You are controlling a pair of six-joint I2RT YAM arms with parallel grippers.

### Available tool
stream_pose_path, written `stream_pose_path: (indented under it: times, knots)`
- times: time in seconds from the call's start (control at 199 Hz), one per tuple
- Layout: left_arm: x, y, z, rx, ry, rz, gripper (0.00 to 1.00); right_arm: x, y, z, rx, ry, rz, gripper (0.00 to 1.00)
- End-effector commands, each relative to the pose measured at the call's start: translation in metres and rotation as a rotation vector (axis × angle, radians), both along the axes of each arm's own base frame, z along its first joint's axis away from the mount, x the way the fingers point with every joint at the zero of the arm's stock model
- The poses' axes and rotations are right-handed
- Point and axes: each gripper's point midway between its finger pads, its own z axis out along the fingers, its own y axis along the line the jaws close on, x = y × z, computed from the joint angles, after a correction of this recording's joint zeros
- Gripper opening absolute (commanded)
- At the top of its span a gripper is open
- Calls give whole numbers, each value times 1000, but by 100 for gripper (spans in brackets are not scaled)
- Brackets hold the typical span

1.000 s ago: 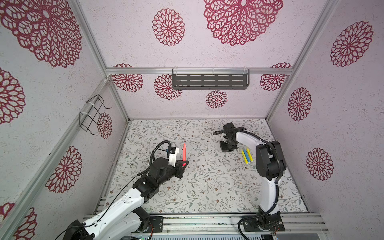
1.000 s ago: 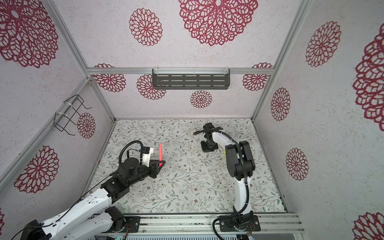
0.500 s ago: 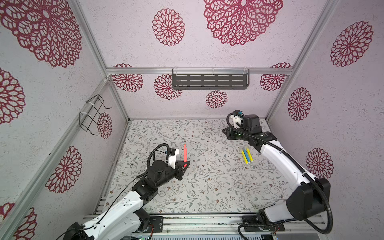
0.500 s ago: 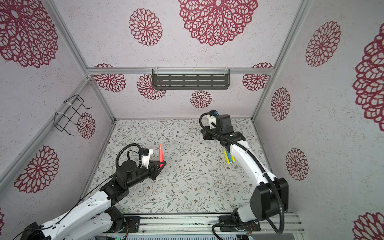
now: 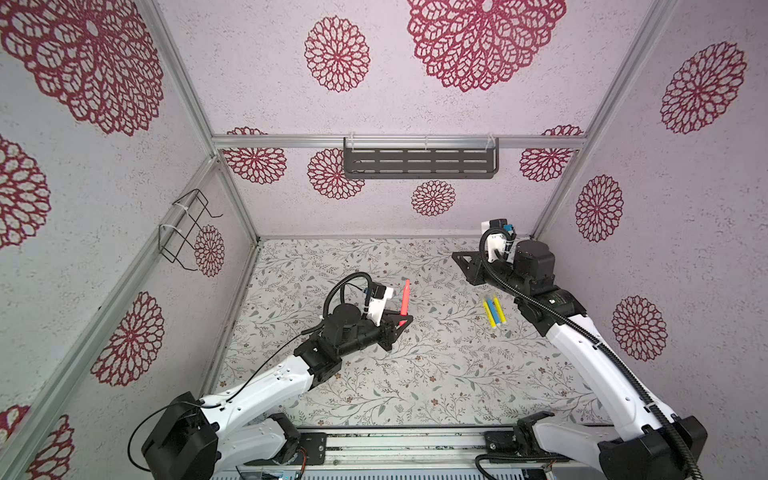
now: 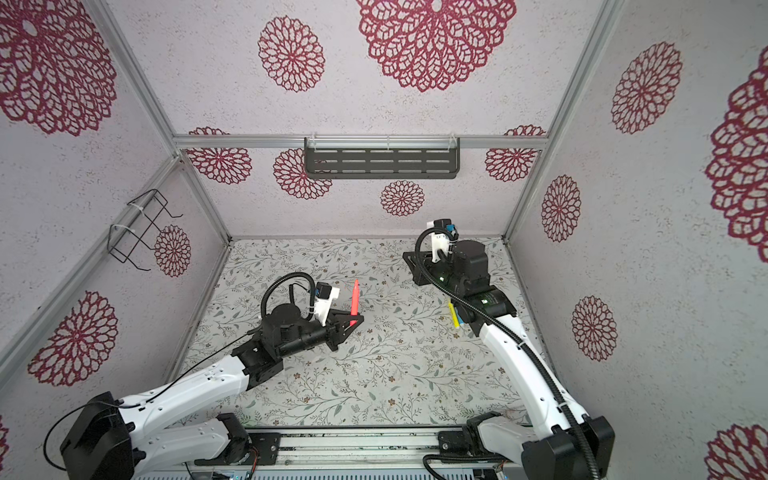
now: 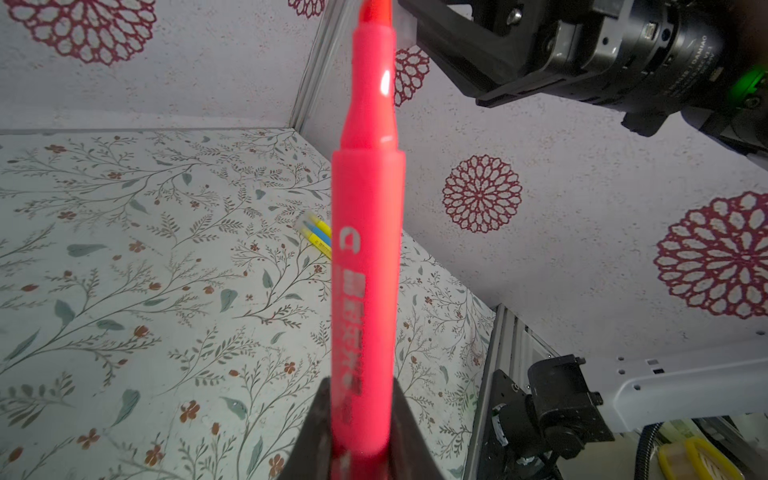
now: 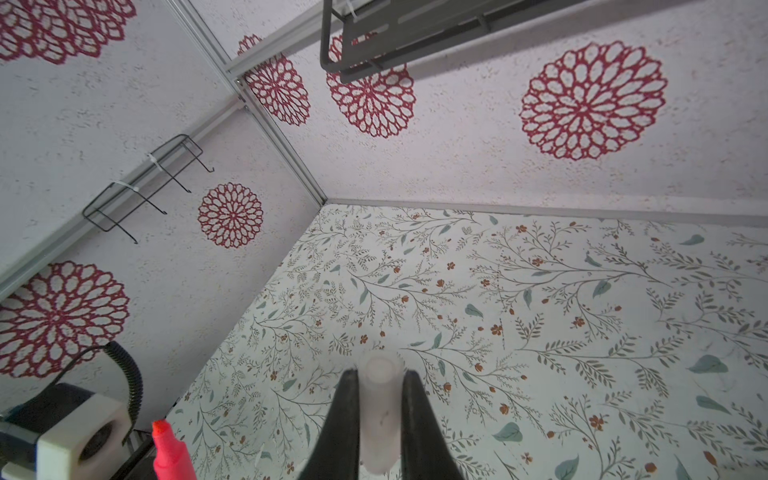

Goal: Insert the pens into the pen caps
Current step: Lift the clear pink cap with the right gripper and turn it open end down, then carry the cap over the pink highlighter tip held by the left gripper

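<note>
The floral mat (image 5: 415, 374) is lying beneath both tools, well below their raised tips. The left arm (image 5: 266, 382) is reaching from the near rail toward the middle, and the right arm (image 5: 590, 357) is stretching toward the far right corner.

The left gripper (image 5: 402, 322) is hanging above the mat with its jaws pinched narrow on the lower end of the red-pink pen (image 5: 404, 297). In the left wrist view the pen (image 7: 368, 249) is standing straight out from between the fingers (image 7: 316, 436), with its tapered tip pointing away from the gripper's base.

The right gripper (image 5: 457, 258) is hovering well apart from the left one, with its tips turned toward it. Its jaws are squeezing a pen cap (image 8: 380, 411), a whitish translucent tube whose round end is poking just past the fingertips (image 8: 349, 386). From that tool the red-pink pen's tip (image 8: 170, 453) is showing off to one side, not touching the cap.

Three loose pens (image 5: 493, 311), a blue one between two yellow ones, are lying side by side on the mat behind the right gripper's tips, near its wrist and far from the left gripper.
</note>
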Motion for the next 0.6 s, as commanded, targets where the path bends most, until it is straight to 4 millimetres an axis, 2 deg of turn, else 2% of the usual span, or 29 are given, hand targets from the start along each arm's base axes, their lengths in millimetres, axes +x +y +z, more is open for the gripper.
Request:
stream_pose_path:
  times: [0.0,0.311,0.592]
  knots:
    - [-7,-11,17,-28,-55,-38,0,-12,6,31,69,-86,52,0]
    - [-15,-24,21,-16,-60,-65,0,-23,23,46,149,-108,163,0]
    - [-15,-33,23,-11,-66,-90,0,-51,52,61,221,-170,287,0]
